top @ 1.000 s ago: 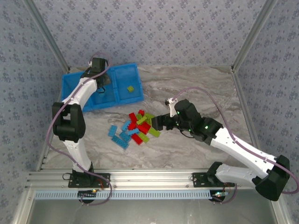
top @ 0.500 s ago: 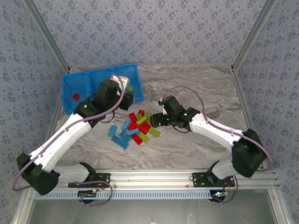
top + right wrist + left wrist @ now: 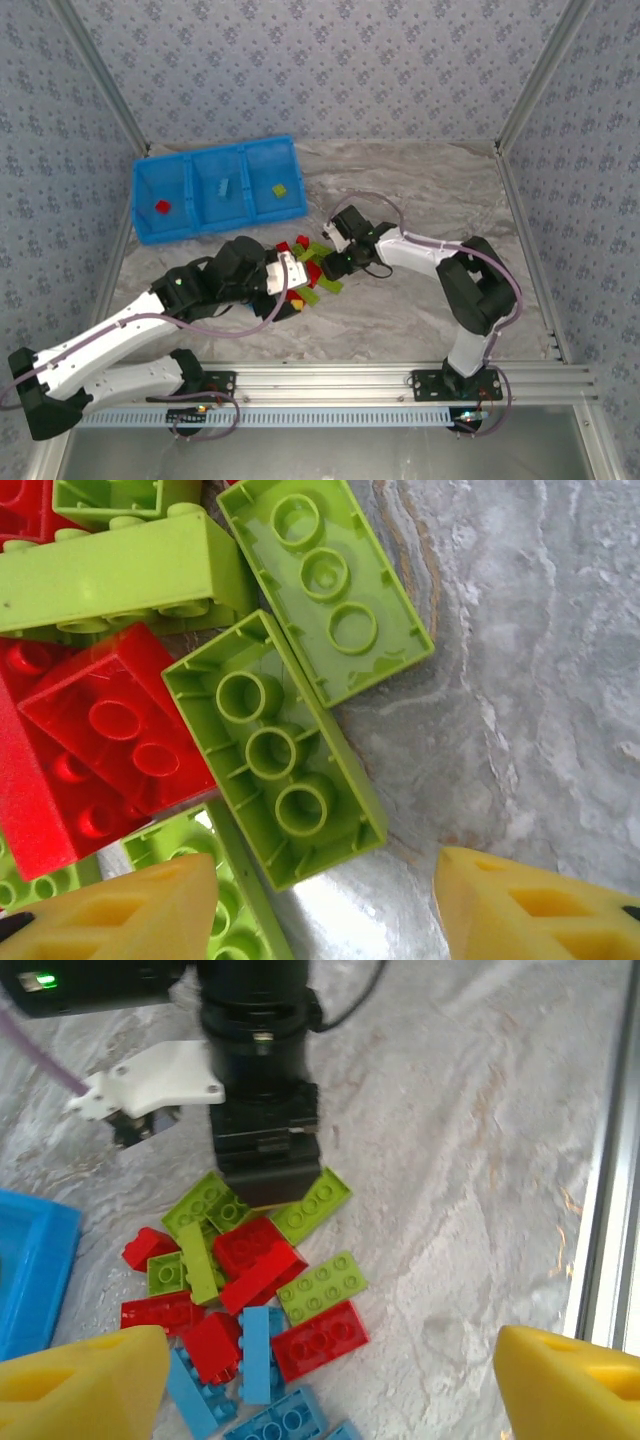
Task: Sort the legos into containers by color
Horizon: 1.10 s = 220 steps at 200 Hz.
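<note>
Lime-green brick (image 3: 275, 750), underside up, one end lying between the right jaws: part-open, clear of it on both sides, nothing gripped. Touching it, a second lime brick (image 3: 325, 580) beyond and a red brick (image 3: 110, 730) alongside. On closing, then, a fair chance of pinching a neighbour as well, or of squeezing the smooth hollow shell at a slant and popping it out sideways. Left jaws spread wide and empty, yellow fingertips (image 3: 80, 1380) hovering over the near side of the same pile (image 3: 250, 1290) on the table (image 3: 420, 180). Main hazard, by this reading: two arms crowding one small heap, with the right arm (image 3: 260, 1080) down at its far edge, straight ahead of the left jaws. Any reach forward likely to bump it, or to shove loose bricks under its grip. Blue bricks (image 3: 255, 1355) nearest the left jaws and probably the safer pick, though packed edge to edge with red ones. Tray (image 3: 220, 227) well apart at the back left, with a red one (image 3: 162, 207), a light blue one (image 3: 225, 186) and a lime one (image 3: 281, 190) in its three compartments, left to right; most of the sorting not yet done. Left arm (image 3: 200, 285) stretched in from the near left, wrist against the heap's left side, little room to spare there.
</note>
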{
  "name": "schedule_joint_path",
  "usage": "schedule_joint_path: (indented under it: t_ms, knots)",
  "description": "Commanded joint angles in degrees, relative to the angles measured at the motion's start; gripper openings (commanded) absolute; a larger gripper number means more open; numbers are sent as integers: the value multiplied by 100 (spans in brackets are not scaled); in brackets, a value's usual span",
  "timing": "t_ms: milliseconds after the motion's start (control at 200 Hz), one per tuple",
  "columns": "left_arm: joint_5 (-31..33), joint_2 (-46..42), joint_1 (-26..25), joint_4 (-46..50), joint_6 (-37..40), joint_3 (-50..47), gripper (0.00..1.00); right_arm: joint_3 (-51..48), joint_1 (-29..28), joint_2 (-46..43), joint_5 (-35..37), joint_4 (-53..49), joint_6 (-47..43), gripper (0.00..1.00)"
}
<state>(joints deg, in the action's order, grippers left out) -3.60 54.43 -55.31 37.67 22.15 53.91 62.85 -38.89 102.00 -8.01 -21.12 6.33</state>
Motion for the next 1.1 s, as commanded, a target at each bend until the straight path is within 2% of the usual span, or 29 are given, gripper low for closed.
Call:
schedule_joint_path:
  t_ms: [0,100,200,370,530,640,794,889,914,1094]
  knots:
    - [-203,93,-39,567,602,190,89,266,5,309,-147,-42,-316,60]
    - [-54,53,-41,682,749,157,95,412,-14,506,-19,-12,-319,57]
    - [32,-89,-41,533,849,-30,99,456,-8,593,102,75,-308,50]
    - [202,-252,-41,392,940,-183,99,388,13,472,-2,120,-283,29]
    - [715,-433,-41,154,840,-188,99,202,-25,-333,168,14,-125,29]
    - [1218,-707,8,-484,474,-227,99,140,-253,-1101,547,105,-43,27]
    - [1369,-864,579,-816,-346,-25,99,238,-552,-1473,890,1060,808,25]
    - [1638,-812,1029,-960,-795,22,99,490,-625,-1065,1047,1620,1200,25]
    - [1697,-804,1155,-988,-921,23,99,811,-642,-886,1131,1641,1234,25]
    - [1724,-645,1906,-969,-1627,10,99,2713,-570,796,1632,1090,1252,25]
